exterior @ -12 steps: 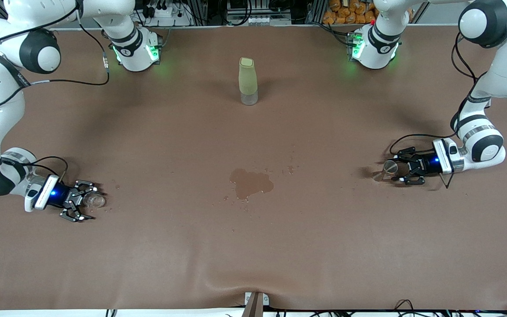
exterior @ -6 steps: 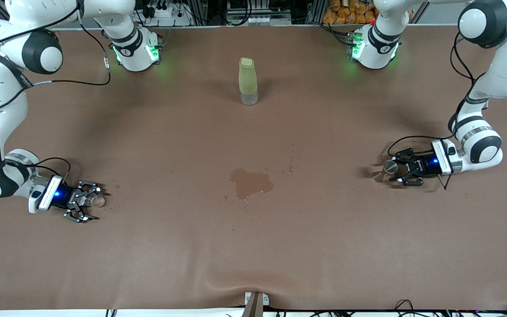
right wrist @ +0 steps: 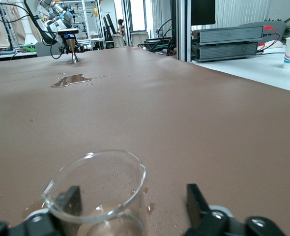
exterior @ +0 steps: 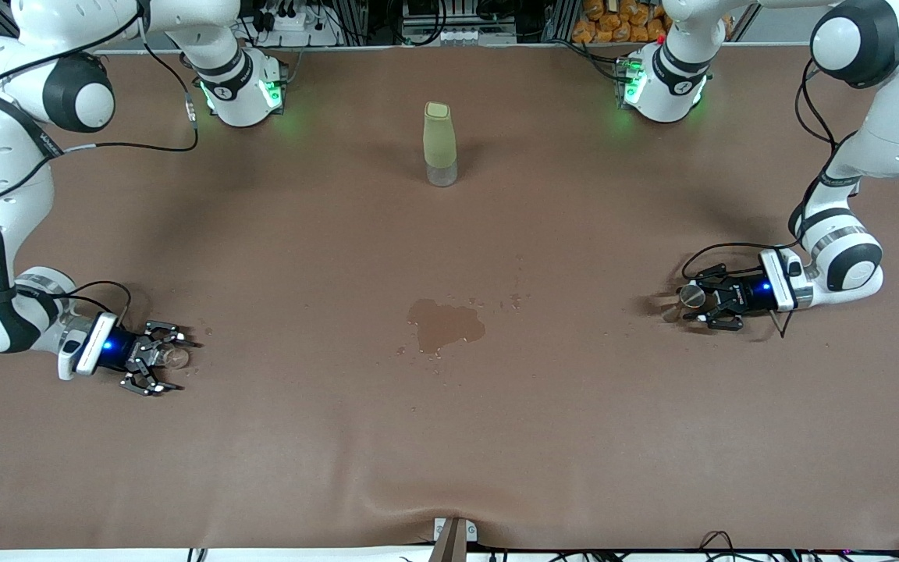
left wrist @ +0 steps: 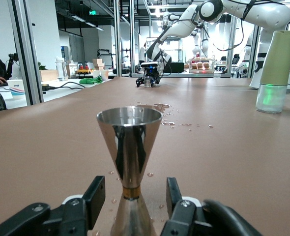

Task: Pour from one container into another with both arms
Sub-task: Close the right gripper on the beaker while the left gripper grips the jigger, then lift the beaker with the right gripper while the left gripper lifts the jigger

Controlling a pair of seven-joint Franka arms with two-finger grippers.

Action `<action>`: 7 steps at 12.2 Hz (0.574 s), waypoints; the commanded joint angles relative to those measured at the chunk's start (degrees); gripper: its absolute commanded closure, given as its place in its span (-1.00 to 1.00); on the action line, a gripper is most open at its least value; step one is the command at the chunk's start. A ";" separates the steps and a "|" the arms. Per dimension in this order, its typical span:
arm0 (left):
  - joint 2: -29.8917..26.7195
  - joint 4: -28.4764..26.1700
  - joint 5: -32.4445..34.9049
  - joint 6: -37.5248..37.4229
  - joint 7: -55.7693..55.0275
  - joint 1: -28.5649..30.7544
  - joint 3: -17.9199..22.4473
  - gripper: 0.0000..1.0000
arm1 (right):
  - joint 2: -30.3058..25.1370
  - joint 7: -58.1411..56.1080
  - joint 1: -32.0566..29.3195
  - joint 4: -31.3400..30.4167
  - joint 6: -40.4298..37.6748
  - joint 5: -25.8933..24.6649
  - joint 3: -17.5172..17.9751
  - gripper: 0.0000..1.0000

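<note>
The steel jigger (exterior: 691, 295) (left wrist: 129, 142) stands upright on the brown table toward the left arm's end. My left gripper (exterior: 698, 301) (left wrist: 134, 194) is low at the table and open, with a finger on each side of the jigger's waist and a gap on both sides. The tiny clear glass cup (exterior: 176, 358) (right wrist: 98, 189) stands toward the right arm's end. Around it my right gripper (exterior: 171, 361) (right wrist: 133, 199) is open, its fingers apart from the glass.
A tall pale-green bottle (exterior: 440, 144) (left wrist: 275, 64) stands mid-table, close to the bases. A wet puddle (exterior: 445, 324) (right wrist: 71, 80) with scattered drops lies at the table's middle, between the two grippers.
Both wrists have shifted slightly around their objects. The jigger and the glass cup stand where they were. Both grippers remain open.
</note>
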 commanded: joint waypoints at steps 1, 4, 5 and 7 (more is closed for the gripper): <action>0.78 0.52 -1.84 -0.97 3.95 -0.04 -0.19 -0.12 | 1.26 -0.47 0.51 1.17 -0.43 0.92 -0.16 1.00; 0.78 0.52 -1.92 -0.97 3.95 -0.13 -0.19 -0.01 | 1.26 -0.47 0.51 1.17 -0.43 0.92 -0.16 1.00; 0.78 0.52 -1.92 -0.97 3.86 -0.13 -0.10 -0.01 | 1.26 -0.56 0.59 1.17 -0.43 0.92 -0.16 1.00; 1.05 0.52 -2.19 -0.97 3.95 -0.22 -0.10 -0.01 | 1.26 -0.47 0.59 1.17 -0.43 0.92 -0.16 1.00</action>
